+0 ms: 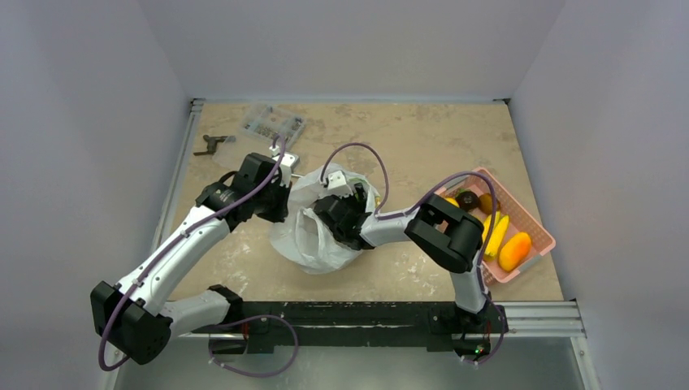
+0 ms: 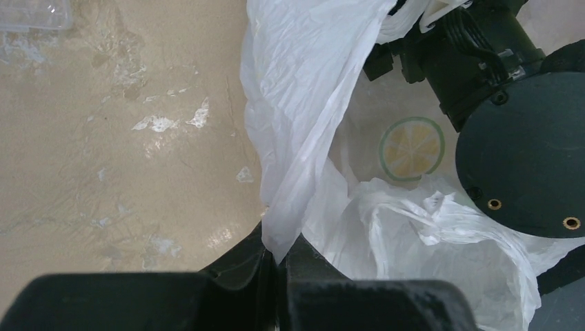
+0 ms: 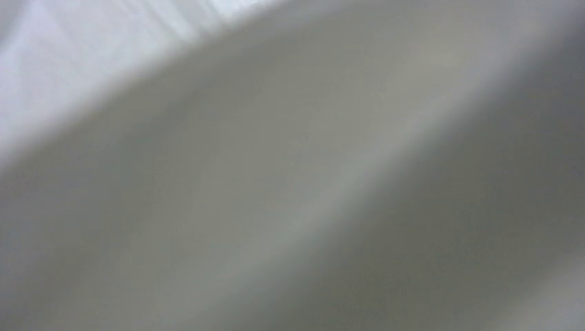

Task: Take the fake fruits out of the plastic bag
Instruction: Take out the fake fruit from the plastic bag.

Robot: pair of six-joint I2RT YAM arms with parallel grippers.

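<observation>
The white plastic bag (image 1: 313, 236) lies crumpled at the table's middle, its mouth open. My left gripper (image 2: 279, 256) is shut on the bag's rim and holds it up; it also shows in the top view (image 1: 284, 197). My right wrist (image 1: 341, 218) reaches into the bag's mouth, its fingers hidden. The right wrist view shows only blurred white plastic (image 3: 276, 165). A round yellow lemon-slice shape with a green rim (image 2: 412, 148) shows inside the bag. An orange fruit (image 1: 514, 251), a banana (image 1: 496, 236) and a dark fruit (image 1: 466, 199) lie in the pink basket.
The pink slatted basket (image 1: 524, 208) stands at the right, near the table's edge. A clear plastic box (image 1: 272, 123) and a small dark tool (image 1: 213, 145) lie at the back left. A black rail (image 1: 349, 317) runs along the front edge.
</observation>
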